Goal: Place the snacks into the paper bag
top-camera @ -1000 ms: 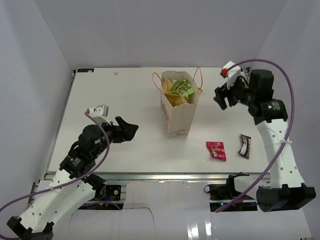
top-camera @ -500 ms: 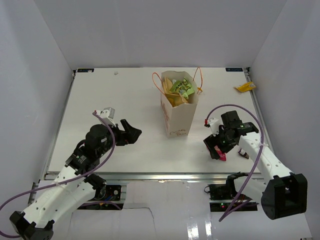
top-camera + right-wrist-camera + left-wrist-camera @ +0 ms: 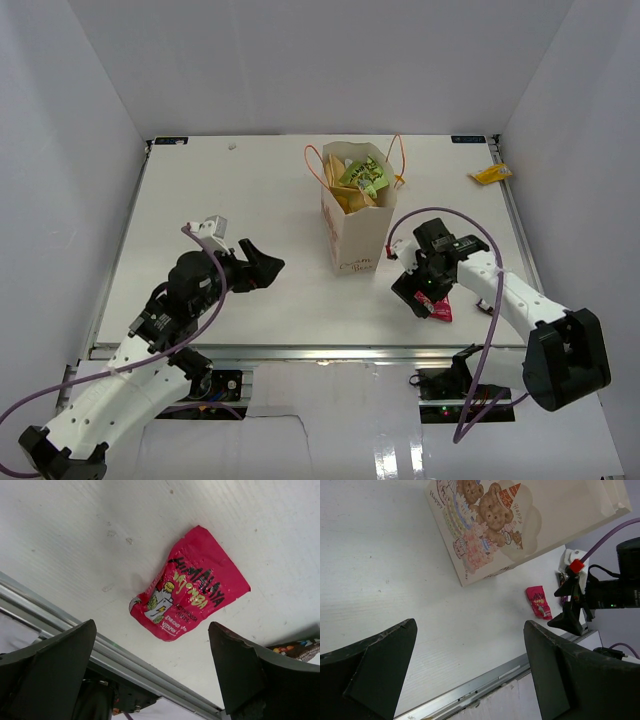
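The cream paper bag stands upright mid-table with orange cord handles. Yellow and green packets show inside its open top. A pink-red packet lies flat near the front edge. My right gripper is open and empty just above its left end. In the right wrist view the packet lies between and beyond the spread fingers of the gripper. A dark brown packet's corner shows at the right. My left gripper is open and empty, left of the bag. The bag and pink-red packet show in the left wrist view.
A small yellow packet lies at the table's back right edge. The metal front rail runs just in front of the pink-red packet. White walls enclose the table on three sides.
My right arm has swung from beside the bag's top down and forward to the pink-red packet, staying open. The left arm shifted only slightly.
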`<action>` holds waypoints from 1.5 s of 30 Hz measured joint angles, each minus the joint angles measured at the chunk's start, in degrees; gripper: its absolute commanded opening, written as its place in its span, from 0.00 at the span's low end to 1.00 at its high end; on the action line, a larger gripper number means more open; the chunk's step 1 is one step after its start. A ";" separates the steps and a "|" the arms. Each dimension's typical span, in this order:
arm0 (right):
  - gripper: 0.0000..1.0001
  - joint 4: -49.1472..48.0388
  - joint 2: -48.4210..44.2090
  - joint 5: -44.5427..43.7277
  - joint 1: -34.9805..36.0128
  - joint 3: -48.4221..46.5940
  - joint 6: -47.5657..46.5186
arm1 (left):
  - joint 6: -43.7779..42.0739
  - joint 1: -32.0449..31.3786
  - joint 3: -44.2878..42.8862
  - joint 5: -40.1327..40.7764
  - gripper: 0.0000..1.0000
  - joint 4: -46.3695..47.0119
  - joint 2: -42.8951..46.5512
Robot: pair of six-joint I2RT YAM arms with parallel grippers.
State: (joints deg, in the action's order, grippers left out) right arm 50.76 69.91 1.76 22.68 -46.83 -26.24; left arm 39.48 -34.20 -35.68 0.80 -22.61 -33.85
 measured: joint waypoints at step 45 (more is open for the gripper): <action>0.15 18.21 -4.79 34.21 8.20 -45.29 -23.80 | 3.08 0.00 -0.02 -0.04 0.98 -4.11 1.29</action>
State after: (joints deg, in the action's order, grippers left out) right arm 68.97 65.12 35.97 30.87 -92.12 -50.04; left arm 42.57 -34.20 -35.70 0.75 -26.72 -32.56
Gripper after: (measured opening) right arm 0.165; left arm 0.979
